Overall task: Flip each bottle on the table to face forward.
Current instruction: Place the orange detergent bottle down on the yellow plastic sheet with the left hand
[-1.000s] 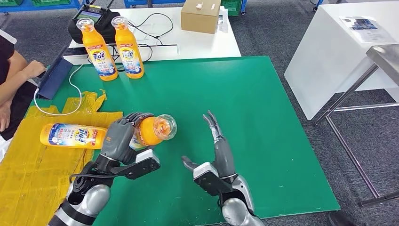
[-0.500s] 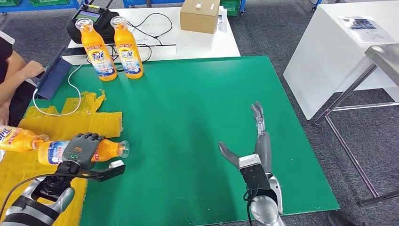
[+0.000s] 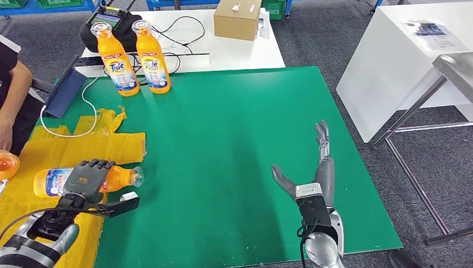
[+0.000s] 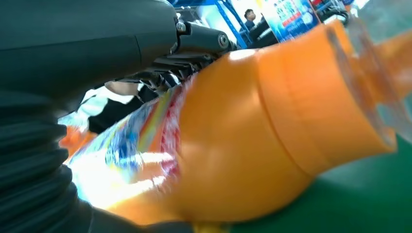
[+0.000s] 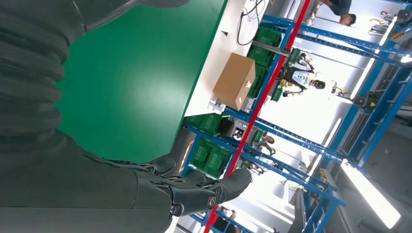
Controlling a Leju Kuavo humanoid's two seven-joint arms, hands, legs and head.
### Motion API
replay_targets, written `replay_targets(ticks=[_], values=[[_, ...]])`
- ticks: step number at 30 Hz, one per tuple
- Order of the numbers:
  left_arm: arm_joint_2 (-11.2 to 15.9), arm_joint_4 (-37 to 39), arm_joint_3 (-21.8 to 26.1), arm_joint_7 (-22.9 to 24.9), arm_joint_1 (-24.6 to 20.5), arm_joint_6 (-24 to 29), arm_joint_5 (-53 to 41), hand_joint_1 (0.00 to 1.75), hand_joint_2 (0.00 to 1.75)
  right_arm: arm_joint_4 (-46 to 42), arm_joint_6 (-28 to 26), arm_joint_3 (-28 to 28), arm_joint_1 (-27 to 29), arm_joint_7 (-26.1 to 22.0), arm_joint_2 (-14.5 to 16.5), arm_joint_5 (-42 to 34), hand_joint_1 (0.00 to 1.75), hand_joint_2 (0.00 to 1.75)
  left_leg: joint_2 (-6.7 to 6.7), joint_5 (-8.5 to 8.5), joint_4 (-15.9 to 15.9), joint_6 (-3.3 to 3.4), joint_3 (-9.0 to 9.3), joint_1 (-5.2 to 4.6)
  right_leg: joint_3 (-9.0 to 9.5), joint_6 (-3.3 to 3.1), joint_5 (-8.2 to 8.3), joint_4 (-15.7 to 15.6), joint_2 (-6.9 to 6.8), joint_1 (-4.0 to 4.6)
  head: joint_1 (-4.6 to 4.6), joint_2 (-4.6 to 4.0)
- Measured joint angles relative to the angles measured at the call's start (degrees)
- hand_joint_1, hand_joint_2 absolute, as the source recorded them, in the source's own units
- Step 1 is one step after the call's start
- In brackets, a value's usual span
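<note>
— Shifted well to the left compared with a second ago: left hand (image 3: 89, 177) and the held bottle (image 3: 121, 177), then near the middle of the green mat (image 3: 234, 139), now at the mat's left border by the yellow sheet (image 3: 33, 223).

— And the bottle's pose?

— Lies on its side now, clear cap pointing right over the green, label end over the yellow. Pointed its cap up towards the head camera a second ago.

— Fingers on that side?

— Curled over the bottle's middle from above, wrapped close around the label. Same in the left wrist view: dark fingers (image 4: 160, 77) against the orange body (image 4: 243, 145), blurred.

— Right hand (image 3: 315, 167)?

— Further right and further forward than a second ago. Hovers over the right part of the mat, holding nothing. Long fingers straight and close together, pointing away from the robot; thumb stuck out to the left. Matches the right wrist view (image 5: 145, 189): fingers stretched out, green surface beyond.

— Other bottles?

— Two standing bottles (image 3: 116, 61) (image 3: 151, 58) upright side by side at the mat's far left corner, labels towards the camera, just before the black device (image 3: 109, 22). Also an orange bottle end (image 3: 6, 166) at the left edge, near a person's arm (image 3: 11, 106).

— Behind the mat?

— White table (image 3: 240, 53) with a cardboard box (image 3: 238, 19) and cables.
</note>
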Motion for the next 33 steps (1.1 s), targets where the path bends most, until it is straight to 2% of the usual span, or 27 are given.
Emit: replay_targets(ticks=[10,16,19,22,24,29,33], values=[[-3.14,0.24,-0.34,-1.49,0.71,3.57,2.87,0.0,1.75,-0.01,0.62,0.11,-0.04,0.2,0.04,-0.32,0.0,1.75,-0.07,0.0,0.0,0.0,0.01,-0.02,0.07,0.01,0.0,-0.01,-0.06,-0.02,0.0,0.0],[-5.3,-2.42,-0.2,-3.53,2.85,6.69,6.33,0.0,1.75,-0.69,1.86,0.14,0.07,0.65,0.05,-1.68,0.0,1.75,-0.05,0.0,0.0,0.0,0.01,-0.02,0.03,0.01,0.0,-0.01,-0.05,-0.01,0.0,0.0],[-7.39,-6.47,0.53,-4.65,4.91,13.77,6.7,0.0,1.75,-1.64,3.69,0.21,0.75,0.84,0.07,-3.1,0.0,1.75,-0.05,-0.01,0.0,0.01,-0.02,-0.03,0.0,0.02,0.0,-0.01,-0.05,-0.02,-0.01,0.0],[-11.07,-13.64,2.44,-5.92,7.65,24.01,7.41,0.0,1.75,-3.34,6.81,0.65,2.13,0.85,0.15,-6.07,0.0,1.75,-0.07,-0.05,0.01,0.02,-0.09,-0.05,-0.01,0.03,-0.02,-0.01,-0.06,-0.03,0.0,0.0],[-13.73,-18.69,3.69,-8.07,9.33,27.66,11.34,0.0,1.75,-4.48,8.54,1.29,3.09,0.68,0.21,-7.97,0.0,1.75,-0.07,-0.11,0.01,0.0,-0.11,-0.05,-0.02,0.03,-0.04,-0.02,-0.06,-0.03,0.0,0.0],[-17.49,-26.58,5.21,-13.09,12.33,26.55,22.16,0.0,1.75,-6.31,10.12,2.95,4.44,0.08,0.21,-9.91,0.0,1.75,-0.04,-0.17,0.0,-0.03,-0.08,-0.03,-0.07,0.01,-0.06,-0.03,-0.05,-0.01,0.0,0.0],[-19.38,-29.01,6.22,-19.4,14.66,17.86,37.46,0.0,1.75,-7.04,12.26,3.54,4.74,-0.24,0.09,-12.85,0.0,1.75,-0.03,-0.16,0.0,-0.04,-0.05,-0.01,-0.05,0.0,-0.06,-0.02,-0.05,0.0,-0.01,0.0]])
